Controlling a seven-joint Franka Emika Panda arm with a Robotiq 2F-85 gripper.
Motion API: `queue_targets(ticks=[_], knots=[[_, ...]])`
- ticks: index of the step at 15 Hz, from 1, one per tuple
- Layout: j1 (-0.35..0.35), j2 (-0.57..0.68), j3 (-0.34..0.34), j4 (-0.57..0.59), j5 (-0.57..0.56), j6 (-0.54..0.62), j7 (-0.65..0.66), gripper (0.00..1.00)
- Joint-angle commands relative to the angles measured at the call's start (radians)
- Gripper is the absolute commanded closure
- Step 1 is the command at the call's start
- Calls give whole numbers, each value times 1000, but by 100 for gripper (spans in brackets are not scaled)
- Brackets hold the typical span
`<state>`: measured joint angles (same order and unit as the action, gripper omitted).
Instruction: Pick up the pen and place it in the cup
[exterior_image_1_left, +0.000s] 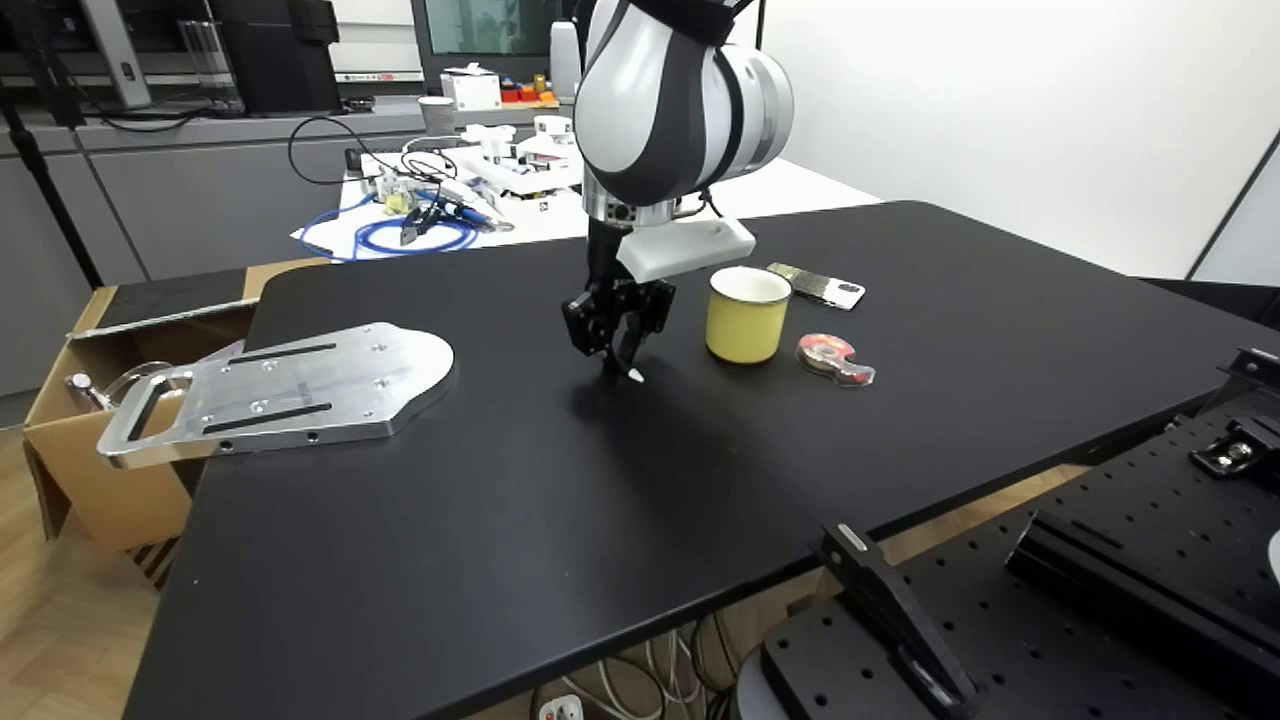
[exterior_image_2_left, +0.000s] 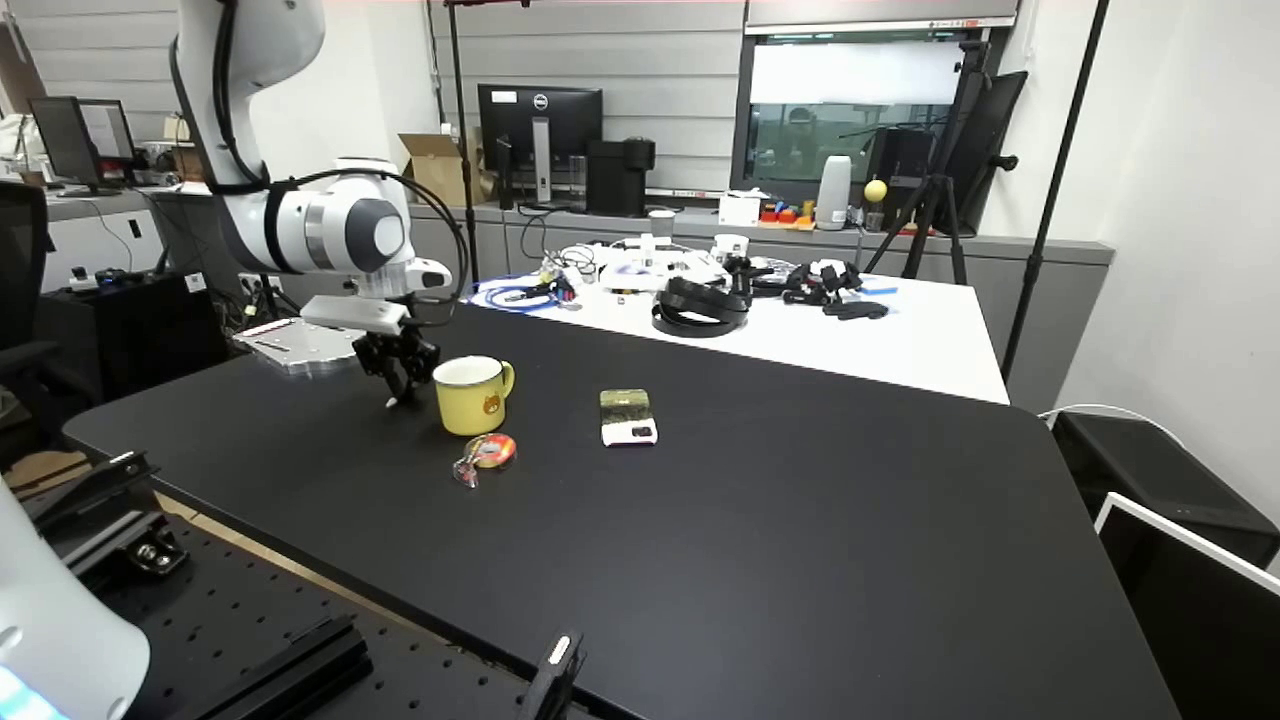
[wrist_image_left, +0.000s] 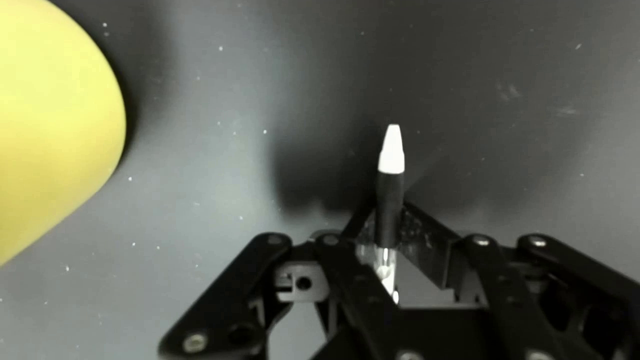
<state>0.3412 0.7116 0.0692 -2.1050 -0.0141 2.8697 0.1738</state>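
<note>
The pen (wrist_image_left: 390, 185) has a white tip, a dark section and a clear barrel; its rear part is hidden by the gripper in the wrist view. Its white tip also shows in both exterior views (exterior_image_1_left: 636, 375) (exterior_image_2_left: 391, 403), low by the table. My gripper (wrist_image_left: 389, 215) has its fingers closed in on both sides of the pen's dark section. In an exterior view the gripper (exterior_image_1_left: 618, 360) is just above the tabletop. I cannot tell whether the pen touches the table. The yellow cup (exterior_image_1_left: 745, 322) stands upright beside the gripper; its side shows at the wrist view's left (wrist_image_left: 50, 120).
A tape dispenser (exterior_image_1_left: 832, 357) lies near the cup. A small flat pack with a white end (exterior_image_2_left: 628, 420) lies farther off. A silver metal plate (exterior_image_1_left: 300, 385) sits at the edge of the black table (exterior_image_1_left: 450, 580). A white table with cables (exterior_image_2_left: 800, 340) stands behind.
</note>
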Motion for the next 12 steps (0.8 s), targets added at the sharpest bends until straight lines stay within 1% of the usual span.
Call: queue_targets(ticks=[1, 9, 12], knots=[[5, 0, -18, 17, 7, -29, 29, 95], [-77, -75, -7, 50, 31, -107, 3, 95], [-123, -105, 20, 64, 56, -152, -14, 95]])
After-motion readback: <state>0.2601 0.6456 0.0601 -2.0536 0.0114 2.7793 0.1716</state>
